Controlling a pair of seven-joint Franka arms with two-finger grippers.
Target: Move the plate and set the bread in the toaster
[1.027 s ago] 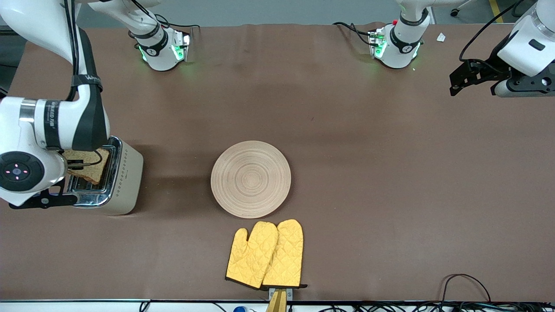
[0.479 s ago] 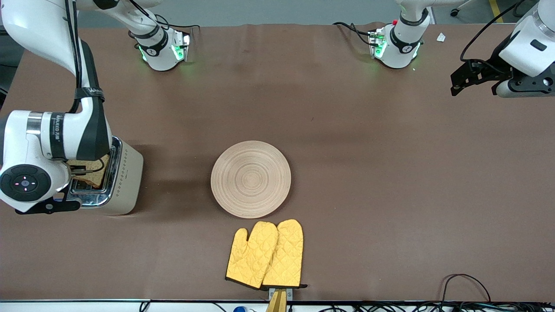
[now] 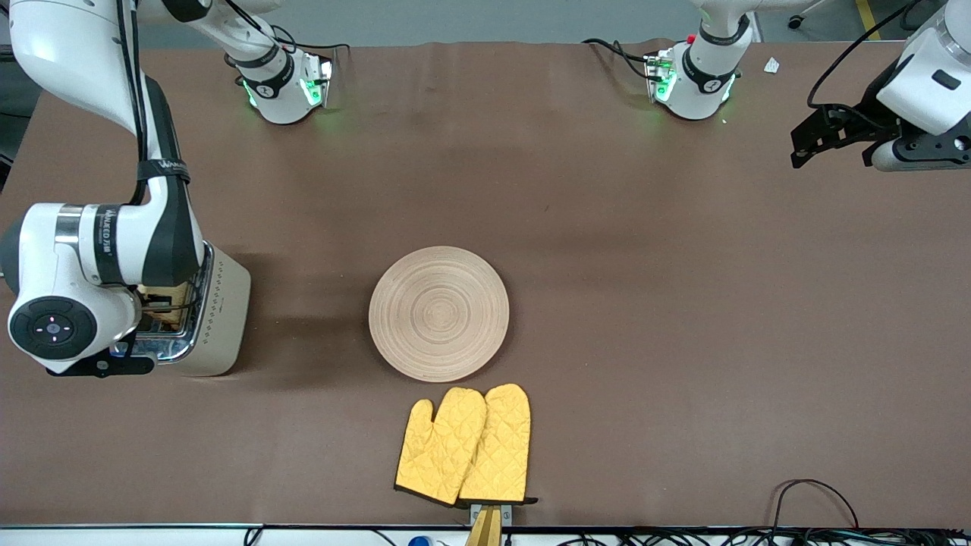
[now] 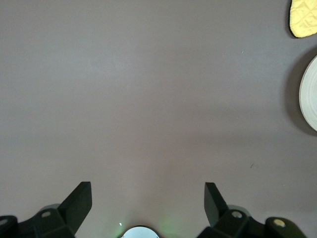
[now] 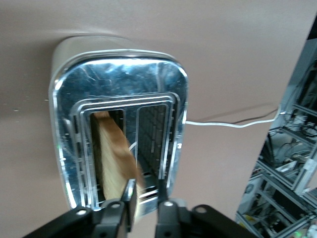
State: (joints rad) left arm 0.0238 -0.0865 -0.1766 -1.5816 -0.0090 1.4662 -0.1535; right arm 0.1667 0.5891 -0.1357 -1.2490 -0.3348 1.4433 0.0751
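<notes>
The cream toaster point(image 3: 220, 311) stands at the right arm's end of the table; the right wrist view shows its chrome top point(image 5: 119, 74). The brown bread point(image 3: 173, 302) stands on edge, sunk partly into one slot point(image 5: 111, 158). My right gripper point(image 3: 155, 307) is right over that slot, opening to let go of the bread's upper edge point(image 5: 147, 203). The other slot is empty. The wooden plate point(image 3: 438, 313) lies mid-table, bare; its rim shows in the left wrist view point(image 4: 309, 94). My left gripper point(image 3: 798, 148) waits open and empty above bare table at the left arm's end point(image 4: 147, 191).
Two yellow oven mitts point(image 3: 464, 445) lie just nearer the front camera than the plate; one tip shows in the left wrist view point(image 4: 303, 17). The toaster's white cord point(image 5: 233, 124) trails off the table. Black cables point(image 3: 815, 493) lie at the front edge.
My right gripper has come down over the toaster, and the bread has gone from above the slot to partly inside it. The left arm has barely moved.
</notes>
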